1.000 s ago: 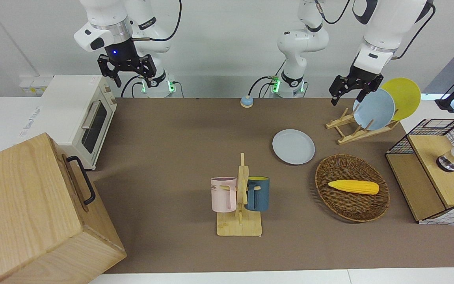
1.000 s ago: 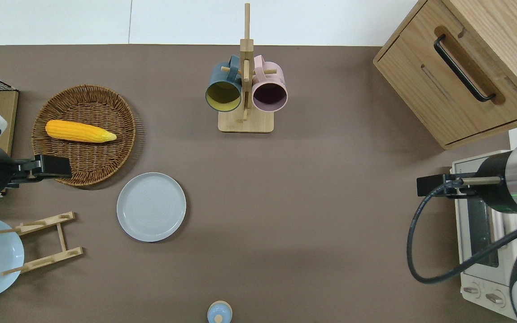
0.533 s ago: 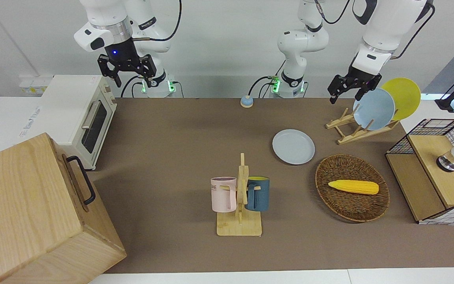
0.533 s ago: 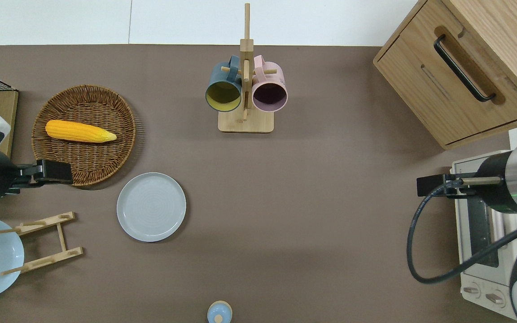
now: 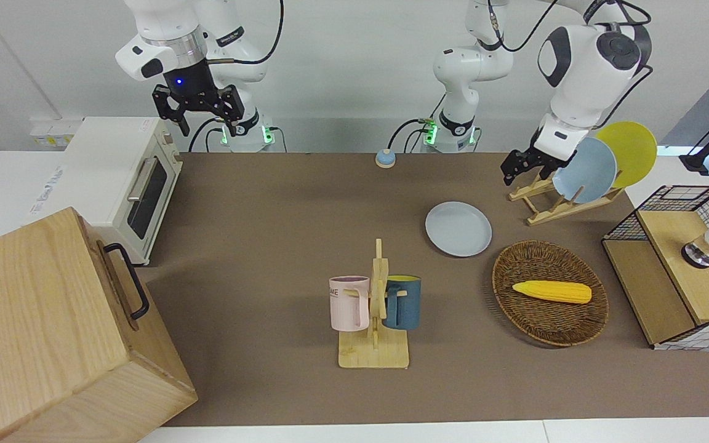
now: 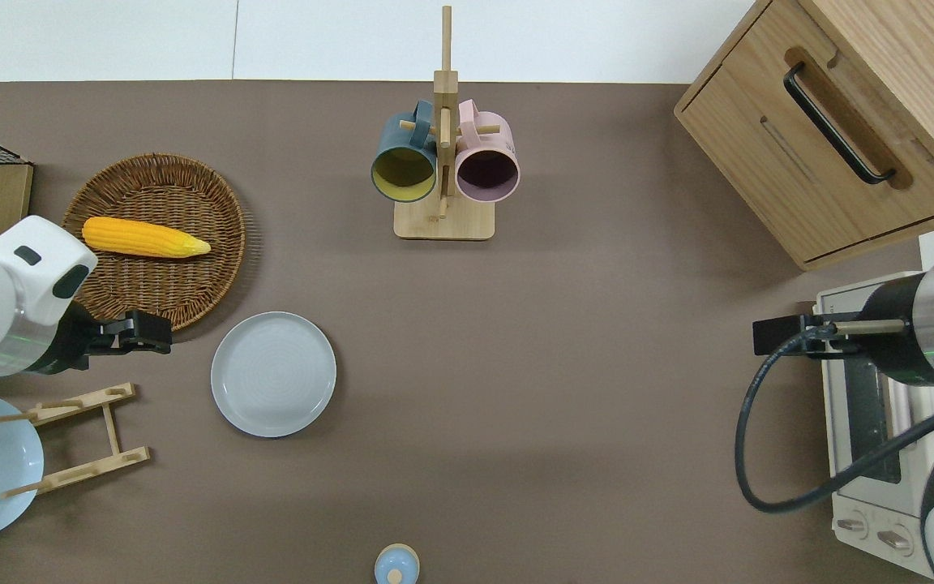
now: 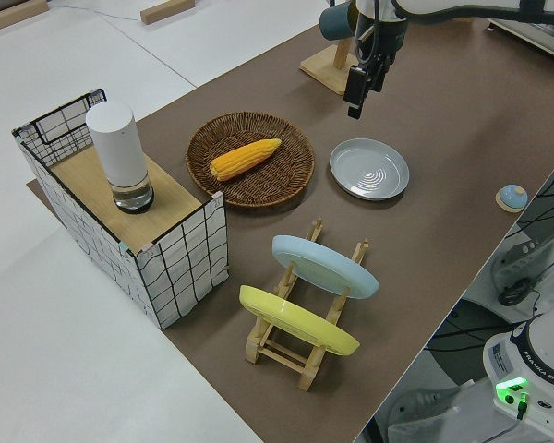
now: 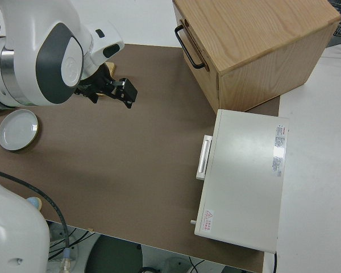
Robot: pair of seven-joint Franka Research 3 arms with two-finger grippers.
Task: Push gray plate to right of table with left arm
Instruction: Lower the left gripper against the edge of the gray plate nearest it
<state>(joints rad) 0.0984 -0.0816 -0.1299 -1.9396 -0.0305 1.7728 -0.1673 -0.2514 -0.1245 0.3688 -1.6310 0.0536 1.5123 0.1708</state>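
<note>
overhead view, item list. gray plate: flat on the bench, toward the left arm's end, near the wicker basket holding a corn cob and beside the wooden plate rack; position unchanged over the last second.

left tool: a second ago over the basket's edge, higher and closer to the bench end; now lower and shifted toward the plate, over bare bench between basket rim and plate, clear of both. its fingers are apart.

right arm: parked.

mug tree with blue and pink mugs, wooden cabinet, toaster oven: unmoved.

assessment: approach under way, no contact yet. the tool lines up on the plate's edge away from the right arm, suited to pushing it across toward the oven end.
</note>
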